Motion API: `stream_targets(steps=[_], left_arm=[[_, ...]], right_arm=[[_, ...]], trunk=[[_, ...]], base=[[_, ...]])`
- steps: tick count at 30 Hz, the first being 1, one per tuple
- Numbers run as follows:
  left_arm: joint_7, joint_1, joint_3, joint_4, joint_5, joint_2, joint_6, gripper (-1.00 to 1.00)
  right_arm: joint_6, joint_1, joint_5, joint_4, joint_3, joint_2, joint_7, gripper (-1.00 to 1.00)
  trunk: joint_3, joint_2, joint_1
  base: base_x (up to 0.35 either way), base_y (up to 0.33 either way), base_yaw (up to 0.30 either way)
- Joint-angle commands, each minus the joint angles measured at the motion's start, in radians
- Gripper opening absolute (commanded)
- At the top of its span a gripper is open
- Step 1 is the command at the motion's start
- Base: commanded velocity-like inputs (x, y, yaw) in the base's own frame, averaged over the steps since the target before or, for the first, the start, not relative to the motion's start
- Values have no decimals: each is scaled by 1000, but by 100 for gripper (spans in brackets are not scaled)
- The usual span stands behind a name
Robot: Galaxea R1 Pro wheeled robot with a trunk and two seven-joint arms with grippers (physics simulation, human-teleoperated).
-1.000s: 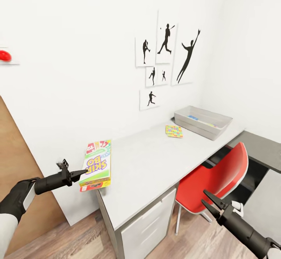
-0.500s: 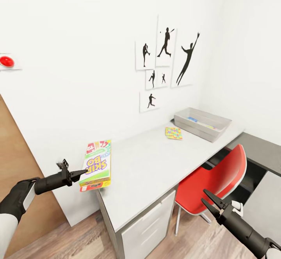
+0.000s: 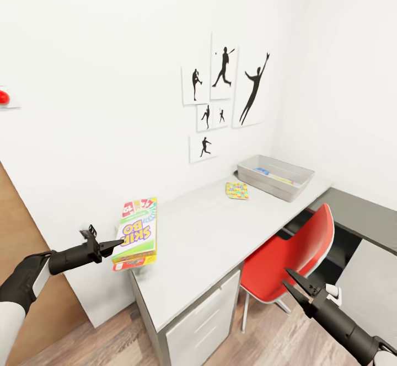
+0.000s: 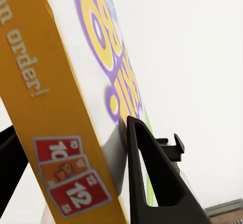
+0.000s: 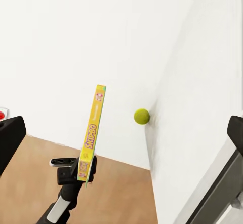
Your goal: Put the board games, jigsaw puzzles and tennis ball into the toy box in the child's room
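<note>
My left gripper (image 3: 118,244) is shut on a green, yellow and red "SKIP BO" board game (image 3: 137,233), held flat in the air just off the near left end of the table (image 3: 209,233). In the left wrist view the board game (image 4: 66,107) is clamped between the black fingers (image 4: 152,183). The right wrist view shows the board game (image 5: 92,133) edge-on, with the tennis ball (image 5: 142,116) resting on the pale table surface just past it. One jigsaw puzzle (image 3: 237,190) lies on the table near the toy box (image 3: 251,173), which holds flat colourful things. My right gripper (image 3: 286,279) is open and empty, low beside the chair.
A red chair (image 3: 292,253) is pushed under the table's right half. White drawers (image 3: 201,327) stand under the near end. A dark grey frame (image 3: 358,211) juts in at the right. Black sports pictures (image 3: 220,90) hang on the wall behind.
The whole picture has shifted: the table, toy box and wall pictures now sit further left, so the camera has moved. Both grippers keep the same pose, the left still holding the board game.
</note>
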Motion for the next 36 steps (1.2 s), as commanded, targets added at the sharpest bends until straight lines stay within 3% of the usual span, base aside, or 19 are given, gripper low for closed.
stream_targets(steps=[1, 8, 21, 29, 36], left_arm=[[-3, 0, 0, -1, 0, 0, 10, -100], [-3, 0, -1, -2, 0, 0, 10, -100], [-3, 0, -3, -24, 1, 0, 10, -100], [-3, 0, -11, -28, 1, -1, 10, -100], [-2, 0, -12, -28, 0, -1, 10, -100]], right_arm=[[4, -1, 2, 0, -1, 0, 4, 100], [4, -1, 3, -1, -1, 10, 3, 100], [2, -1, 4, -1, 0, 14, 3, 100], [-15, -1, 5, -1, 36, 14, -4, 100], [-16, -1, 5, 0, 41, 14, -14, 100]], trunk=[[3, 7, -4], [34, 56, -31], [92, 147, -81], [127, 203, -111], [159, 252, -138]], base=[[-56, 0, -191], [-205, 0, -194], [-18, 0, -190], [0, 0, -185], [0, 0, -184]])
